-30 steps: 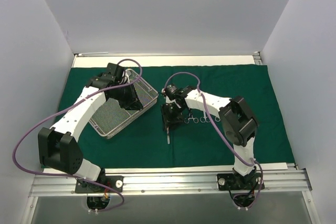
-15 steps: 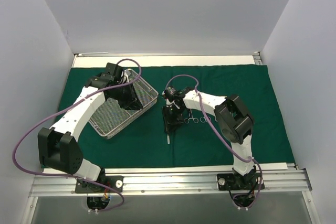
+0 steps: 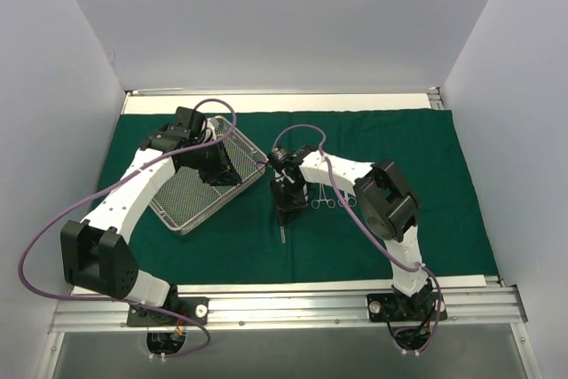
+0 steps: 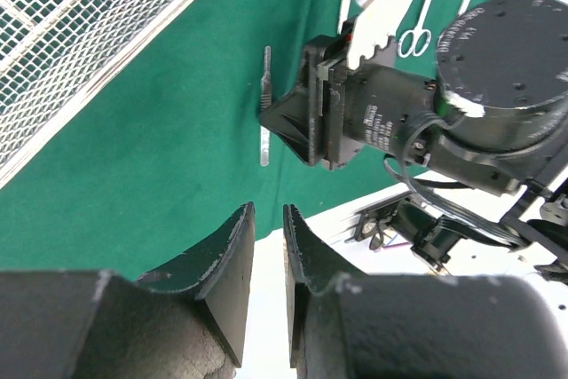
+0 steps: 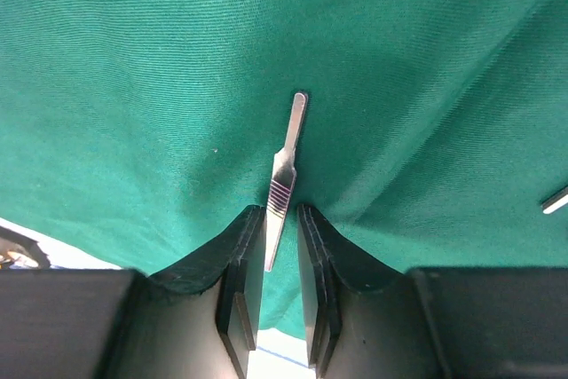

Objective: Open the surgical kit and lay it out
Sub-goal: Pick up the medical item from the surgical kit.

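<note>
Cloth [image 3: 399, 219], dark green, is lying spread flat over the bench [image 3: 266, 102], covering most of it. The wire-mesh tray [image 3: 182, 197] is sitting on the left part of the cloth, turned at an angle to the cloth's edges. The left arm's fingers [image 4: 244, 228] are hovering by the tray's right-hand rim. They are standing a narrow slit apart with nothing showing between them, and the wrist view is showing the mesh apart from the fingertips.

Near the middle of the cloth, the right arm's fingers [image 5: 253, 228] are pointing down and pressing into the fabric, which is creasing around them. They are straddling the near end of a flat steel handle [image 5: 286, 161] that is lying on the cloth. The gap between them is barely wider than the handle, and a sliver of space is showing on one side, so they are not yet clamping it. The rest of the handle is sticking out past the fingertips.

Just to the right of that arm, several ring-handled instruments [image 3: 333, 202] are lying side by side on the cloth.
</note>
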